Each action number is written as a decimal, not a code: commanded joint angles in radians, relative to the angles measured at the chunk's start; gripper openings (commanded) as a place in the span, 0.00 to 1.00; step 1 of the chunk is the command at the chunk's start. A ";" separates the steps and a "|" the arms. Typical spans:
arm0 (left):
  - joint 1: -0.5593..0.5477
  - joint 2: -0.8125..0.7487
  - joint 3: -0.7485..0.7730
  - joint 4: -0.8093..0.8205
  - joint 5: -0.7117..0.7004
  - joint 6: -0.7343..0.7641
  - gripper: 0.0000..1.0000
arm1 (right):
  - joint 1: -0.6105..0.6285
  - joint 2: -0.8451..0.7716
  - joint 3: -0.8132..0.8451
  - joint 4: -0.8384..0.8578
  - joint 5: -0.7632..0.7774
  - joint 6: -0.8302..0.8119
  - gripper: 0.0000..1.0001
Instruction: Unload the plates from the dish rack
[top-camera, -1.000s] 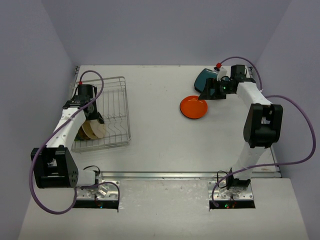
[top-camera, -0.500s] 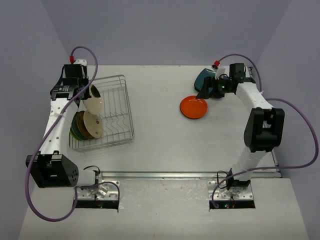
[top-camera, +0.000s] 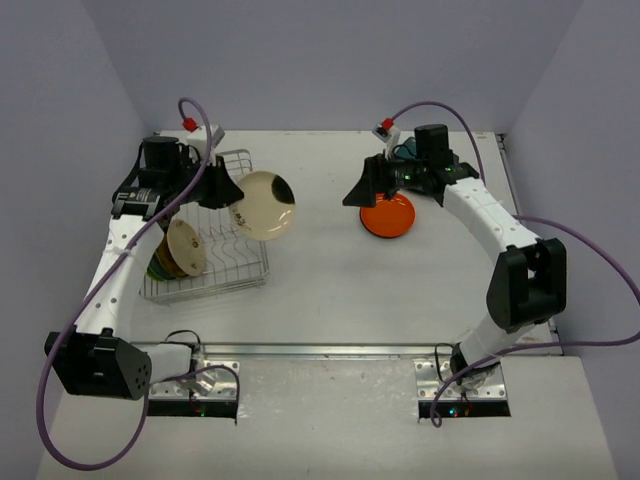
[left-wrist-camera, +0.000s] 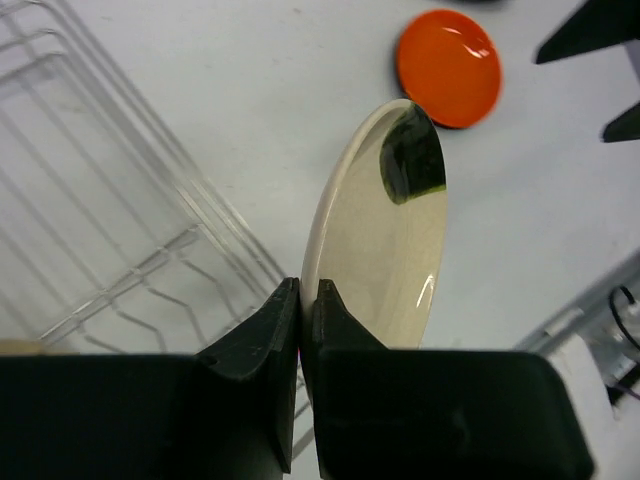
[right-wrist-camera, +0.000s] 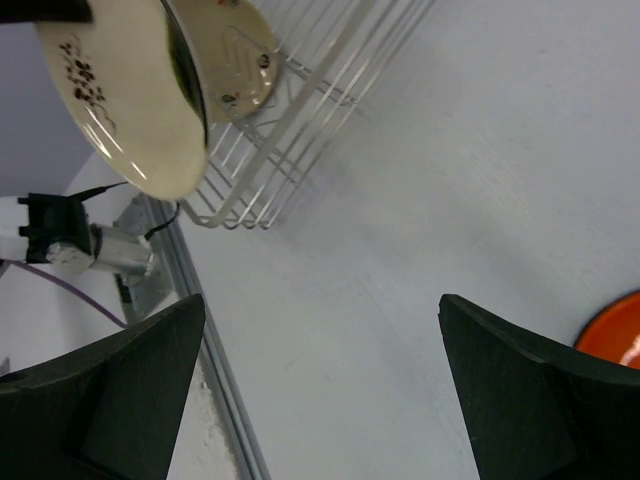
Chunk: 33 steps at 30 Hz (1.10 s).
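Dish rack (top-camera: 205, 288), several plates (top-camera: 185, 248) inside; one cream plate (top-camera: 262, 205) in left fingers (left-wrist-camera: 265, 330).

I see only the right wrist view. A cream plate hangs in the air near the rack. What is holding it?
Observer: The left arm; its jaws are shut on the rim of the cream plate.
Operator: I see one plate standing inside. Are there more?
Observer: Yes, brown and green plates stand beside the beige plate in the rack.
Operator: Is the orange thing at my edge a plate?
Observer: Yes, an orange plate, flat on the table.
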 joint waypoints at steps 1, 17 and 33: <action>-0.087 -0.001 -0.001 0.100 0.192 -0.062 0.00 | 0.090 -0.001 0.042 0.108 -0.045 0.106 0.99; -0.125 0.012 -0.039 0.140 0.235 -0.105 0.00 | 0.214 0.119 0.135 0.137 -0.027 0.159 0.10; 0.096 0.016 -0.076 0.093 -0.248 -0.189 1.00 | -0.174 0.118 -0.042 0.018 0.142 0.059 0.00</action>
